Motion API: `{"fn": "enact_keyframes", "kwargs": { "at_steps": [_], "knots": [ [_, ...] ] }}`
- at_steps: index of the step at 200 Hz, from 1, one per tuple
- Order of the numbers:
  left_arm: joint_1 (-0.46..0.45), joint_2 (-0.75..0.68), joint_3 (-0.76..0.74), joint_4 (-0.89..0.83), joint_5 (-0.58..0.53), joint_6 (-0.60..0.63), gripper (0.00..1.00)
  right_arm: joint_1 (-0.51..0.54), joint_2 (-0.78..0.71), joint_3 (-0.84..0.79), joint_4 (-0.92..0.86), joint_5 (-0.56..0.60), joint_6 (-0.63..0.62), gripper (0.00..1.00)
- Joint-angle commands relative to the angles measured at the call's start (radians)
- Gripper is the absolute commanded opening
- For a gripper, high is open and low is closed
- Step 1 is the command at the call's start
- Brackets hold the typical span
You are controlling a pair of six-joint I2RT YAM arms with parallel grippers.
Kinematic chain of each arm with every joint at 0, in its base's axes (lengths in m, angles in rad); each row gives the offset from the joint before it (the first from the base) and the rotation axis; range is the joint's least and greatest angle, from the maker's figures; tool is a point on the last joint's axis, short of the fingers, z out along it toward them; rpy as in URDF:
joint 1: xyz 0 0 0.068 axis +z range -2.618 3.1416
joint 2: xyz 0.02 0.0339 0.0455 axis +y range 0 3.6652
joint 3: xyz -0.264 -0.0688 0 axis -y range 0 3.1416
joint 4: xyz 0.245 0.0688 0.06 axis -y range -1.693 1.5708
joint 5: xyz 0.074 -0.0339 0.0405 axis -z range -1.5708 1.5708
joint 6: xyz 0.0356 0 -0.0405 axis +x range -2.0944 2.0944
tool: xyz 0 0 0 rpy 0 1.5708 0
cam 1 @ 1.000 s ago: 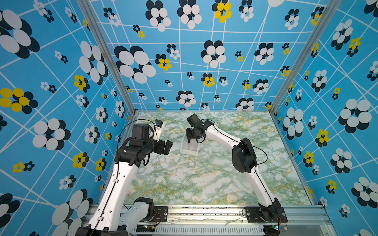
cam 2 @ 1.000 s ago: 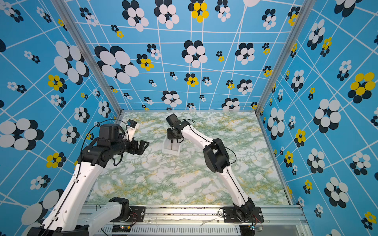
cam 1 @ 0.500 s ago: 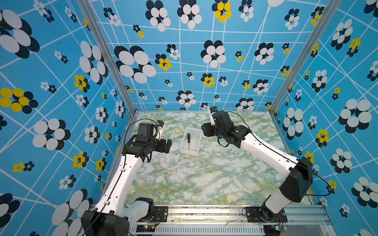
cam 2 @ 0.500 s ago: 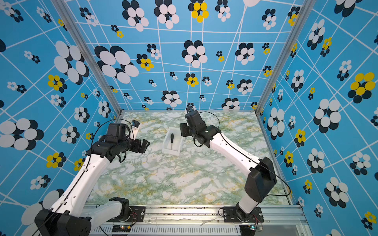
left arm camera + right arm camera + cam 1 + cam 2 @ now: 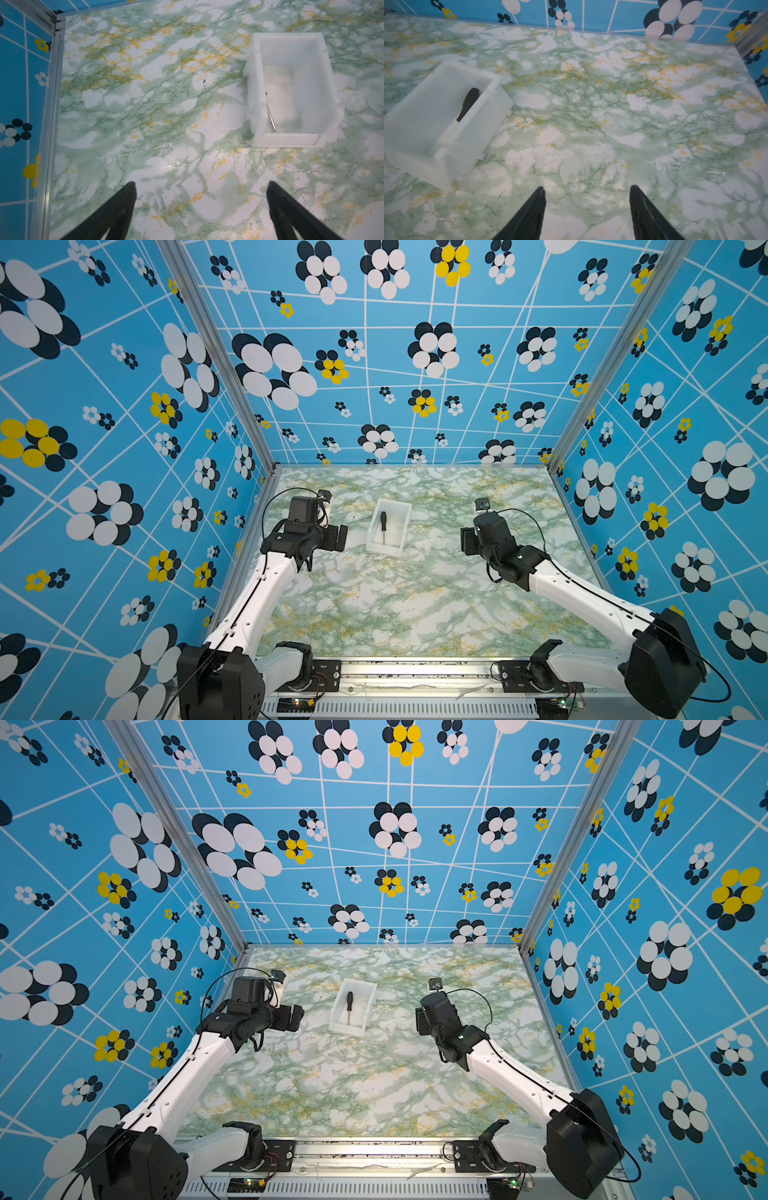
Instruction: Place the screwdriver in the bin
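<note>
Screwdriver (image 5: 382,526) is in the bin (image 5: 403,531). It lies flat on the bin floor, black handle toward 12 o'clock, shaft tip toward 6, close along the bin's 9 o'clock wall. Both top views agree: screwdriver (image 5: 349,1006), bin (image 5: 368,1011).

Bin stands upright on the tabletop (image 5: 415,605), roughly 11–12 o'clock of tabletop centre; neither arm touches it.

Left gripper (image 5: 338,537) sits at 9 o'clock of the bin, near but apart, pointing toward 3. In the left wrist view the left gripper (image 5: 201,185) has its fingers spread wide; nothing between them, only bare tabletop beneath. The bin (image 5: 255,97) is ahead of it; the screwdriver (image 5: 271,118) shows only as a sliver of grey shaft against one wall, the handle almost wholly hidden behind that wall.

Right gripper (image 5: 467,541) sits at 3 o'clock of the bin, farther off than the left one; also seen at right gripper (image 5: 420,1021). In the right wrist view the right gripper (image 5: 587,188) has its fingers clearly apart, somewhat narrower than the left pair, and holds nothing. The bin (image 5: 477,128) is off to one side, well clear of the fingertips; the screwdriver (image 5: 469,101) shows its black handle over the wall.
</note>
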Motion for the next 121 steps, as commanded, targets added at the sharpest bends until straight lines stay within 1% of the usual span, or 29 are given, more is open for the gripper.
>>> {"fn": "enact_keyframes", "kwargs": {
  "at_steps": [1, 13, 26, 47, 74, 99, 121],
  "knots": [
    [0.016, -0.027, -0.076, 0.183, -0.046, -0.044, 0.99, -0.022, -0.074, -0.101, 0.189, 0.116, -0.086, 0.72],
    [0.024, -0.028, -0.119, 0.253, -0.065, -0.065, 0.99, -0.045, -0.110, -0.167, 0.271, 0.162, -0.116, 0.78],
    [0.036, -0.020, -0.157, 0.319, -0.083, -0.100, 0.99, -0.081, -0.141, -0.237, 0.354, 0.210, -0.137, 0.82],
    [0.072, 0.002, -0.219, 0.442, -0.113, -0.150, 0.99, -0.150, -0.183, -0.289, 0.381, 0.220, -0.130, 0.82],
    [0.124, 0.042, -0.321, 0.654, -0.149, -0.151, 0.99, -0.212, -0.200, -0.338, 0.421, 0.212, -0.117, 0.82],
    [0.169, 0.099, -0.416, 0.869, -0.143, -0.158, 0.99, -0.251, -0.189, -0.378, 0.515, 0.201, -0.153, 0.83],
    [0.188, 0.158, -0.456, 0.983, -0.116, -0.185, 0.99, -0.280, -0.175, -0.420, 0.612, 0.178, -0.195, 0.83]
  ]
}}
